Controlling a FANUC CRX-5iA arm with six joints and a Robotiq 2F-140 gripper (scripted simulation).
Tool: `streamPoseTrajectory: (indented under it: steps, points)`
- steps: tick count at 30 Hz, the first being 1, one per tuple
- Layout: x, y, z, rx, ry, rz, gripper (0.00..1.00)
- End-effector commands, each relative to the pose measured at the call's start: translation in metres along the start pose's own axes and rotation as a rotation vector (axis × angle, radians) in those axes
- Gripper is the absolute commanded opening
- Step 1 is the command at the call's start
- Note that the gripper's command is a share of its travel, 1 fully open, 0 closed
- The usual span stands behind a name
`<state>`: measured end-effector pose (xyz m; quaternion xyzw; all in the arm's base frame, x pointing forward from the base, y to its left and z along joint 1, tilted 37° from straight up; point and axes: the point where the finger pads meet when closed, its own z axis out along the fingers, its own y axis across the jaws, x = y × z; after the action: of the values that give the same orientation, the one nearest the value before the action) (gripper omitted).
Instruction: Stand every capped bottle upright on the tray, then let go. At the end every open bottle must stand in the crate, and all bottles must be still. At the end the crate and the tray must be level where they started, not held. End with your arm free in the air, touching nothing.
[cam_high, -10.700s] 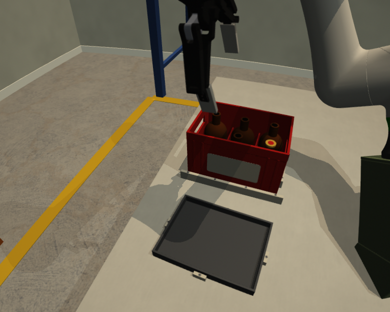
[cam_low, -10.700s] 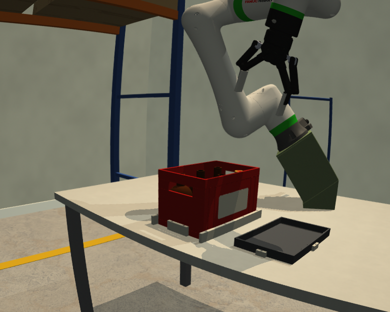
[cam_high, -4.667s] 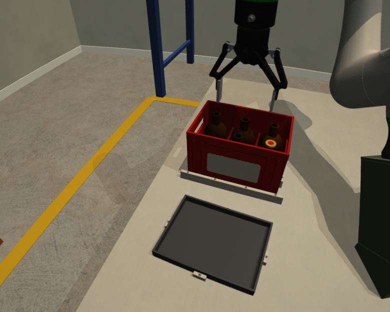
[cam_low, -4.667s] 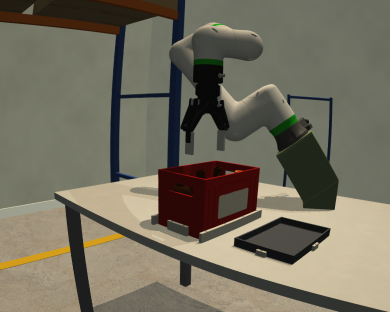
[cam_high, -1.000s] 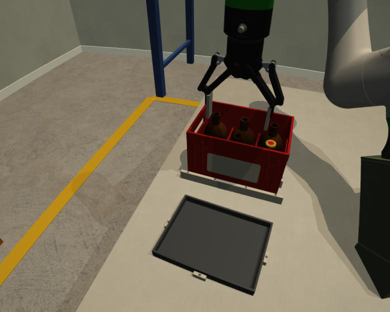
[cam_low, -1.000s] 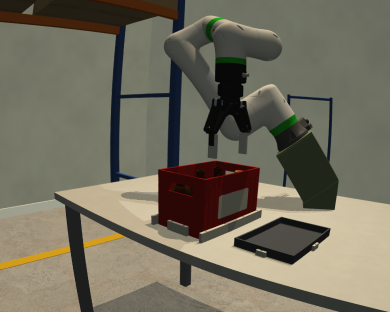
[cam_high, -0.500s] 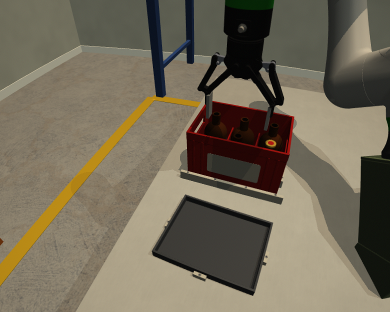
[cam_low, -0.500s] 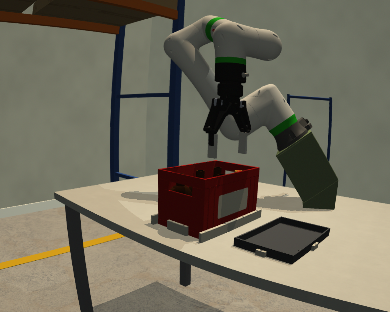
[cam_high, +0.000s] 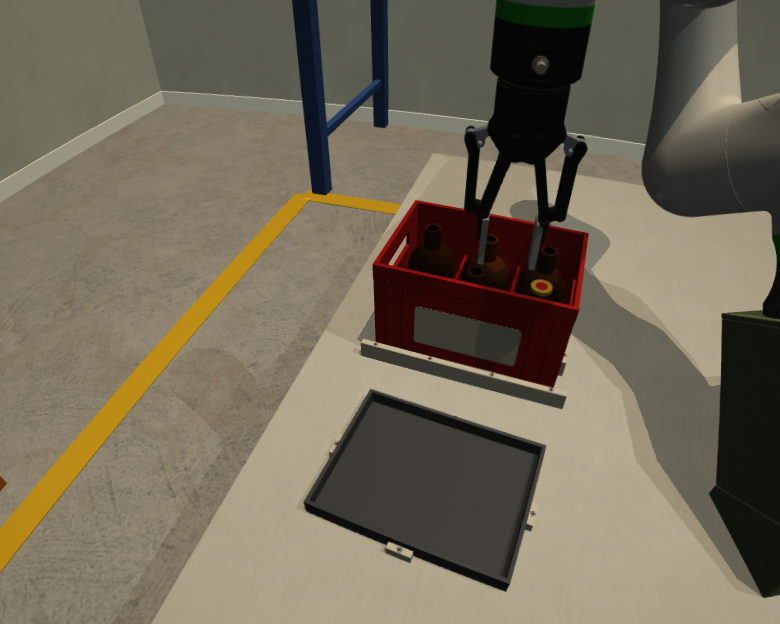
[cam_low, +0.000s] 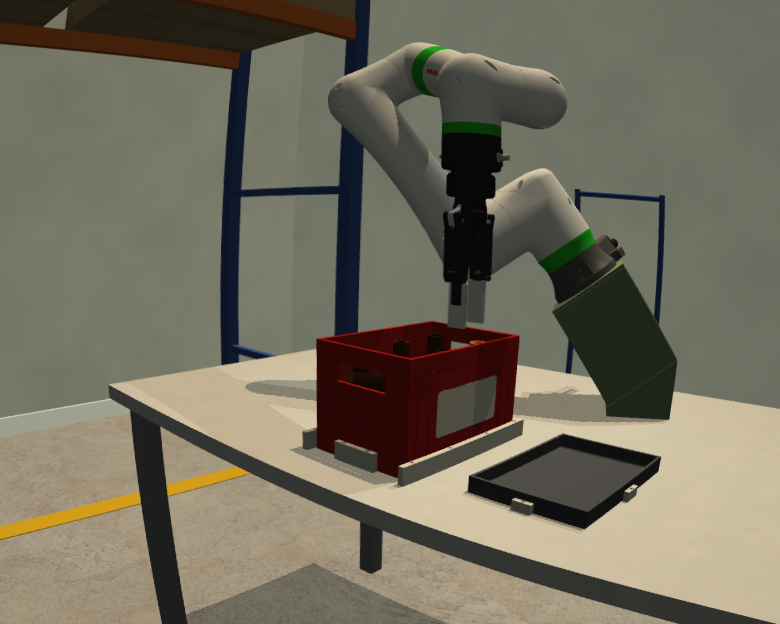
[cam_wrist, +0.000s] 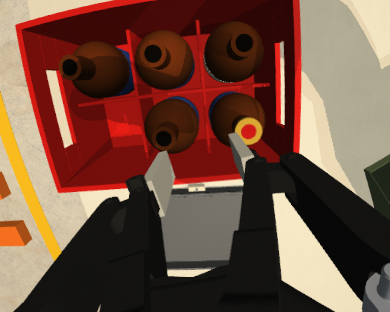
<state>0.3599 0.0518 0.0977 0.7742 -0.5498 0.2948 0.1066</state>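
Observation:
A red crate (cam_high: 481, 292) stands on the table and holds several brown bottles. One bottle has a yellow and red cap (cam_high: 541, 286) and stands in the front right compartment; the cap also shows in the wrist view (cam_wrist: 249, 130). The other bottles are open, such as the one in the front middle (cam_wrist: 170, 125) and an upright one at the back left (cam_wrist: 94, 69). The front left compartment is empty. My gripper (cam_high: 508, 250) (cam_low: 467, 312) hangs just above the crate's rim, partly open with nothing between the fingers. The dark tray (cam_high: 426, 484) lies empty in front of the crate.
Pale stop bars (cam_high: 461, 374) line the crate's base. Small pale blocks (cam_high: 398, 551) sit at the tray's edges. The arm's dark green base (cam_high: 748, 442) stands at the right. A blue rack post (cam_high: 312, 97) rises behind the table's left edge.

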Motion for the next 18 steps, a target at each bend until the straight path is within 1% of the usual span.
streamPoseTrajectory:
  steps: [1, 3, 17, 18]
  points:
    - [0.000, 0.006, 0.000, 0.001, -0.001, -0.021, 0.38]
    - [0.001, 0.008, 0.001, 0.000, 0.000, -0.032, 0.38]
    - [0.002, 0.054, 0.004, 0.000, 0.000, -0.211, 0.38]
    - [0.002, 0.054, 0.004, 0.000, 0.000, -0.211, 0.38]
